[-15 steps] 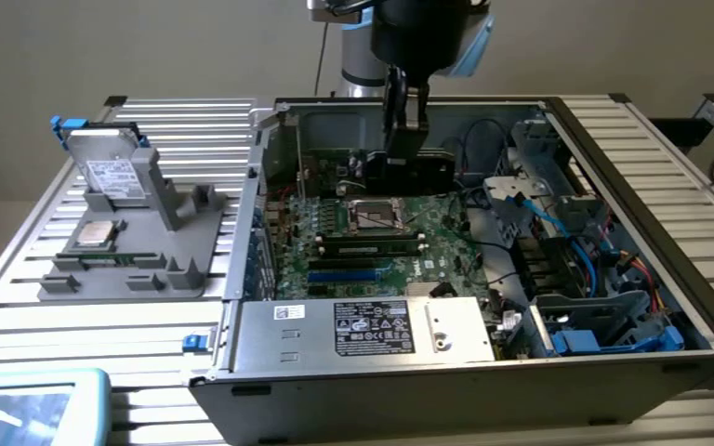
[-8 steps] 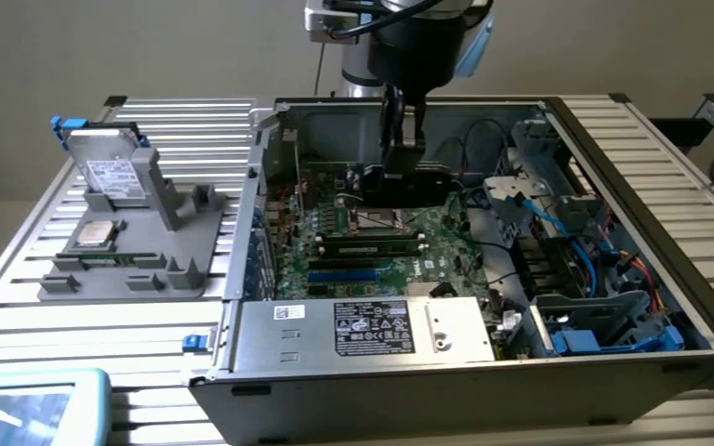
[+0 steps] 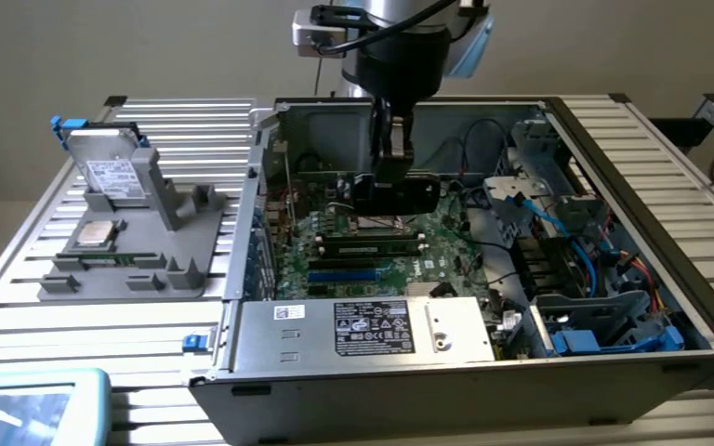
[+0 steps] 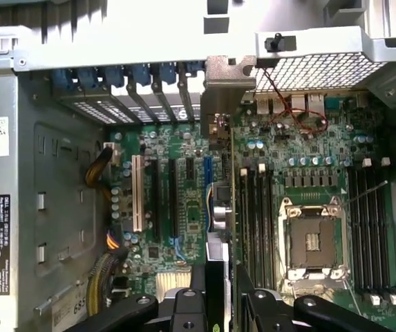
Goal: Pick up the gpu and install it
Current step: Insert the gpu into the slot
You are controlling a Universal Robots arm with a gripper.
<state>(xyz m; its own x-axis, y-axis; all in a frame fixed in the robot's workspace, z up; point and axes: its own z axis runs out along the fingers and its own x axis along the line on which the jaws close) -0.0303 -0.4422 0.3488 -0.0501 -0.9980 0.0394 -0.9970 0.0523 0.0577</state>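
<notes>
We see the gripper [image 3: 389, 181] down inside the open computer case [image 3: 482, 376], fingers clamped on the gpu [image 3: 404, 193], jaws closed on the card's two faces. The gpu is held on edge, black face toward the exterior camera, over the green motherboard [image 3: 357, 251] and near the case's far wall.

In the wrist view we see the gripper [image 4: 220, 294] with the gpu [image 4: 220, 131] edge-on. Its silver bracket end is near the row of rear slot covers [image 4: 142, 79], and the card runs between the blue expansion slot [image 4: 208, 176] and the memory slots [image 4: 253, 207]. We cannot tell if its lower edge touches a slot.

On the exterior view's left, a grey holder [image 3: 146, 269] on the slatted table [image 3: 22, 307] carries a hard drive [image 3: 115, 172] standing up and a cpu [image 3: 94, 234] lying flat. The power supply [image 3: 370, 327] is at the case's near side.
</notes>
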